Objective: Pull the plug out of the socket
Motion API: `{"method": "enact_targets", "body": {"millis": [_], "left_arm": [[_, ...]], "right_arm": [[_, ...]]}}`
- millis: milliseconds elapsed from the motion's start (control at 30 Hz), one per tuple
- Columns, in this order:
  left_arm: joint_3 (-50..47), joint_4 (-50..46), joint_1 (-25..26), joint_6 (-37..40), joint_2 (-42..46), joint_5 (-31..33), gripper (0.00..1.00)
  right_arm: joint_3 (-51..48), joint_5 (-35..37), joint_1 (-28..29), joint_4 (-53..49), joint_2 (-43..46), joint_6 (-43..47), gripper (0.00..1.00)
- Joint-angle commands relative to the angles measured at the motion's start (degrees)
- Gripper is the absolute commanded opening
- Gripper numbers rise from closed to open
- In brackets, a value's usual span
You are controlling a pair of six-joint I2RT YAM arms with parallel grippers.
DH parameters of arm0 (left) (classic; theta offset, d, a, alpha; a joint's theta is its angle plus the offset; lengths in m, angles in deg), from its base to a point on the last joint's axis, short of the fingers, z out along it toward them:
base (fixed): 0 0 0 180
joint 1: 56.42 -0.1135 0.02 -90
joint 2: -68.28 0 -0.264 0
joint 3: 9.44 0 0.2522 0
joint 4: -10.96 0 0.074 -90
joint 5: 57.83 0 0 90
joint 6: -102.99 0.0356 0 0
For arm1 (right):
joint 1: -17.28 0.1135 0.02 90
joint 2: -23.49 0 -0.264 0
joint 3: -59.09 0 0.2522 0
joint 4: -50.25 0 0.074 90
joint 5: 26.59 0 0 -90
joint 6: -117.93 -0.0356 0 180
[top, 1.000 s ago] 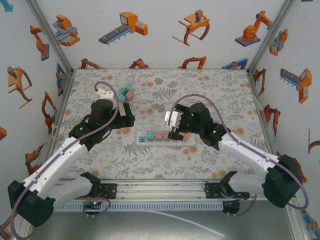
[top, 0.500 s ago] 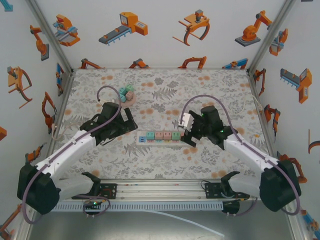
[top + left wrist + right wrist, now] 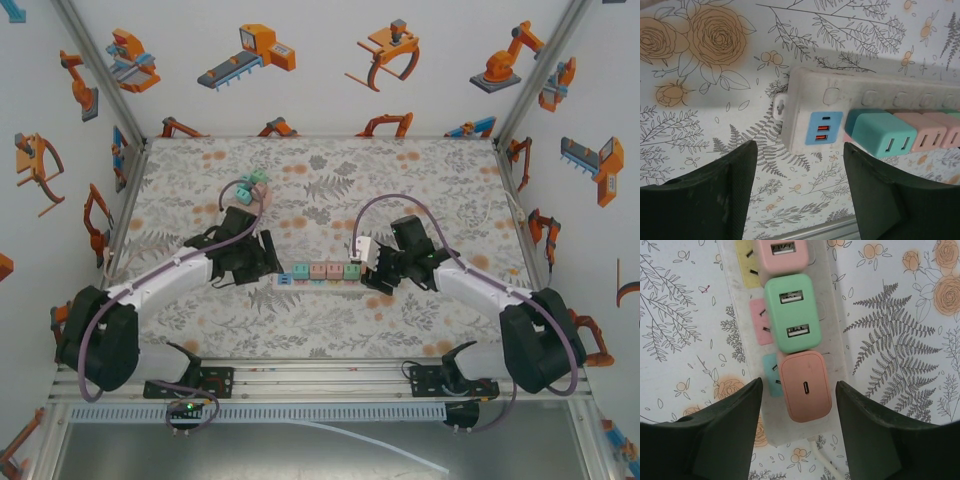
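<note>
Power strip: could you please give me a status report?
Left gripper open at blue end of power strip. Right gripper open, straddling seated orange plug. No obstruction seen.

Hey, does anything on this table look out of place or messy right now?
Nothing looks damaged or spilled. One oddity: a small heap of loose adapters lies jumbled at the far left, apart from the socket, where the other plugs sit in a tidy row.

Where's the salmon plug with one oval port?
Right wrist view: the salmon plug sits at the white power strip's end, beside the green two-port plug, between the right gripper's fingers.
</note>
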Motion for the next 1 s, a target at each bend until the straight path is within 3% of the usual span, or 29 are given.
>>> {"method": "enact_targets", "body": {"millis": [0,433,967], "left_arm": [[-0.3,1.7,0.0,0.9,-2.0,-2.0,0.61],[3.5,0.6,1.8,2.8,-11.4,-4.2,0.46],[5.6,-6.3,2.5,-1.1,-15.7,2.8,0.36]], "right_arm": [[2.9,-1.6,-0.2,-0.5,-0.5,2.0,0.55],[5.6,-3.6,-0.2,-3.9,-2.5,3.9,0.47],[10.0,-6.9,-0.2,-9.8,-3.9,6.5,0.24]]}}
